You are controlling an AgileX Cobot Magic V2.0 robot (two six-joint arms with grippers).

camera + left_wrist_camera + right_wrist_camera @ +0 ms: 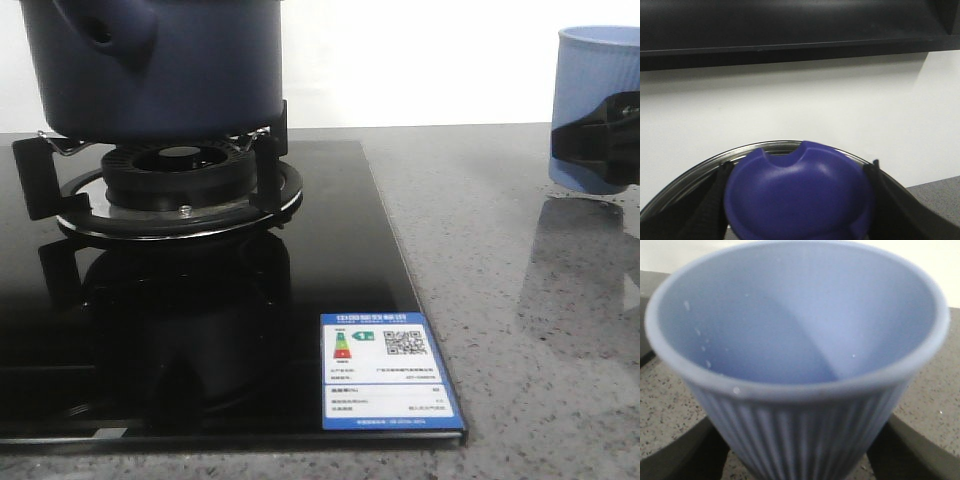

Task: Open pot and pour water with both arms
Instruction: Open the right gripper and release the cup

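- Sitting on the burner of the black stove, the pot is at the far left.
- Left gripper: jaws closed on a blue knob lying between them, a lid's steel rim behind it.
- Right gripper: jaws clamp the ribbed cup from both sides, upright, above the grey counter, well right of the pot.

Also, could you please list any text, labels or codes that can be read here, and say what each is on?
Blue-bordered white energy label sticker on the glossy black glass cooktop: Chinese header, rating arrows, QR code and data rows, all too small to read.
Dark navy-blue matte pot: none.
Light-blue ribbed cup: none.
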